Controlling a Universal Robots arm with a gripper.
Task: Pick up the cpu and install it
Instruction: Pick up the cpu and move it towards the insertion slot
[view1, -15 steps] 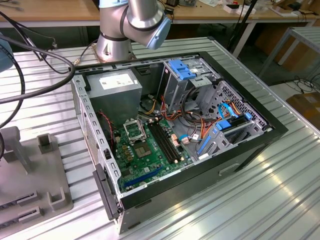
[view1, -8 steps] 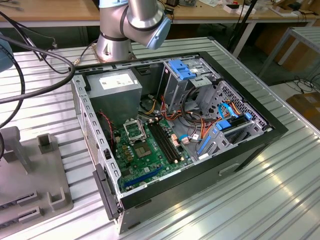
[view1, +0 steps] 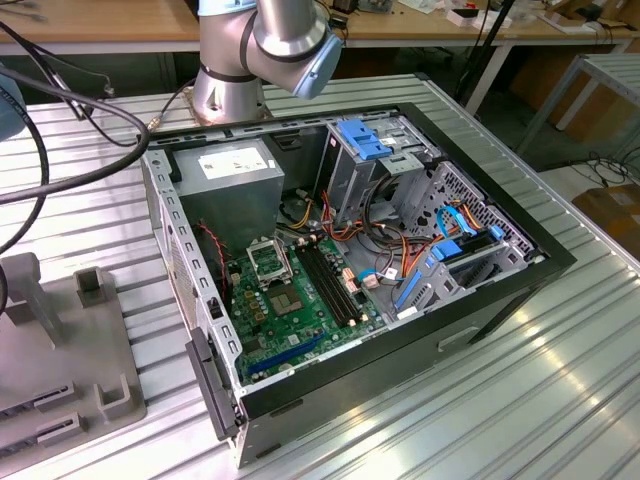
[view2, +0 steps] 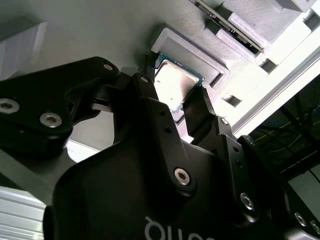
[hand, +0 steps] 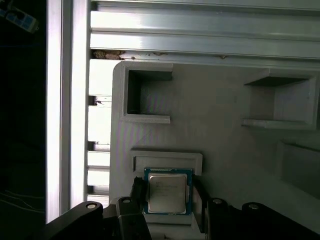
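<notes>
Entry: we find the cpu (hand: 167, 193) lying flat, metal face up, in a shallow recess of the grey holder (hand: 225, 150). In both wrist views the gripper (view2: 175, 92) straddles it with a black finger (hand: 137, 196) pressed to each of two opposite edges, so we log the pincer as clenched on the cpu, which rests in its recess. In the exterior view the grey holder sits on the ribbed table (view1: 480, 410) at the exterior view's left, beside the open computer case (view1: 480, 300), whose silver-framed socket (view1: 268, 262) lies on the green board (view1: 300, 320).

robotics lab, open pc case (view1: 330, 385), wooden workbenches (view1: 100, 20)
</notes>
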